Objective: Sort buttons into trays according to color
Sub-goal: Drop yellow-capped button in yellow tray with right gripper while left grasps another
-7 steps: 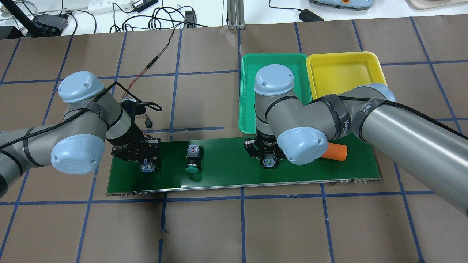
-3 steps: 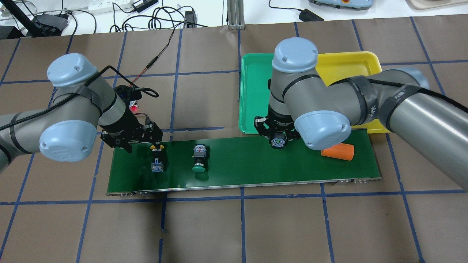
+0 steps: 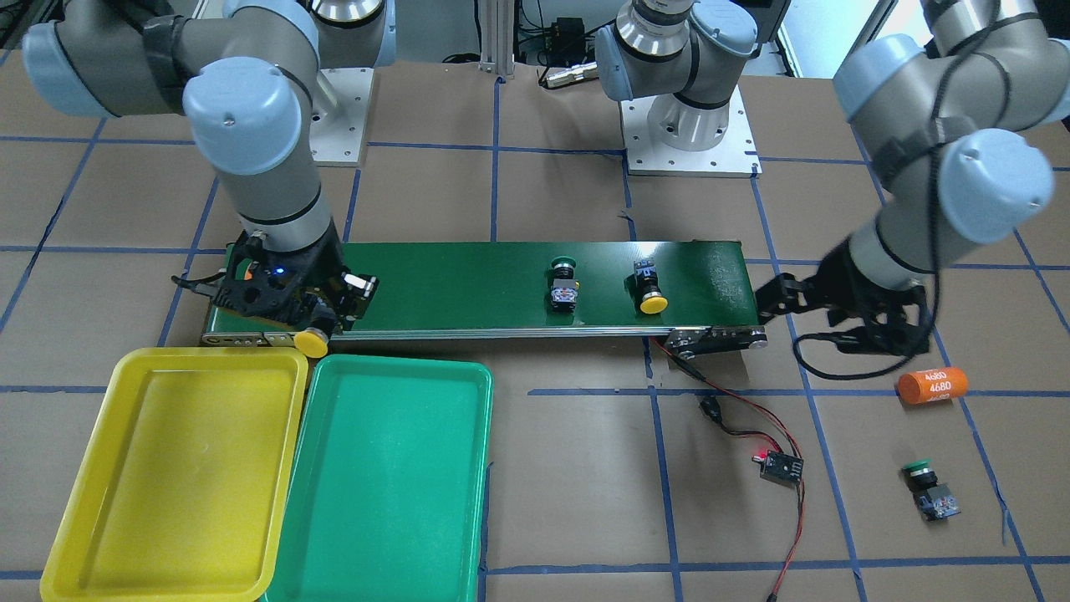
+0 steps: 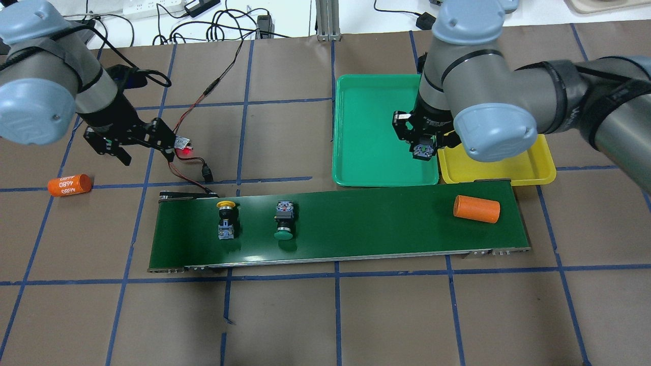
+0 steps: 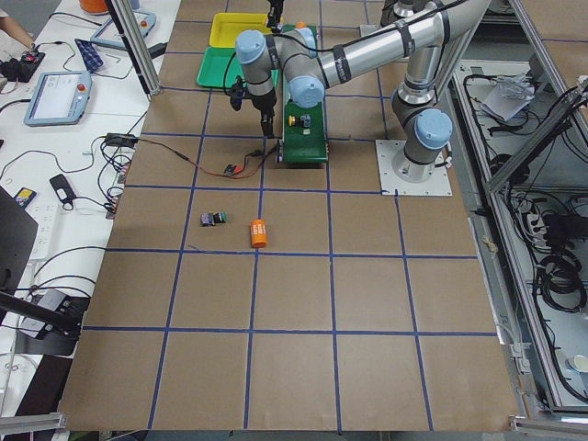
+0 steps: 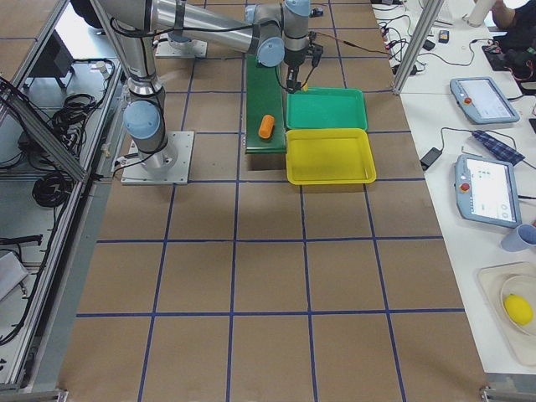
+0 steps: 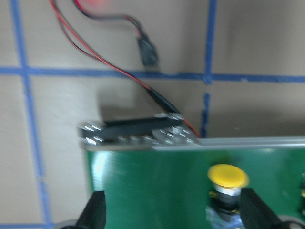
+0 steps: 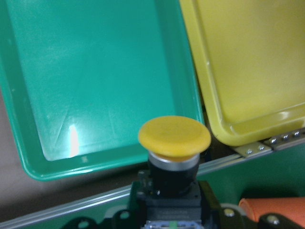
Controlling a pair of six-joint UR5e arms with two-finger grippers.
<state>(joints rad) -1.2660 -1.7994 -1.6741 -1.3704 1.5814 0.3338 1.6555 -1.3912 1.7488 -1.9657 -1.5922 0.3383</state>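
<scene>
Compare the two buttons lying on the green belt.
The yellow button is capped yellow, the green button green. The yellow button's cap points away from the robot; the green button's points toward it. The yellow button lies nearer the belt's end on the robot's left. Both lie on their sides, with black bodies.

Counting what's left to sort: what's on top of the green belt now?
A yellow button, a green button and an orange cylinder lie on the belt. Overhead nothing covers it. The right gripper holds a second yellow button in the air.
</scene>
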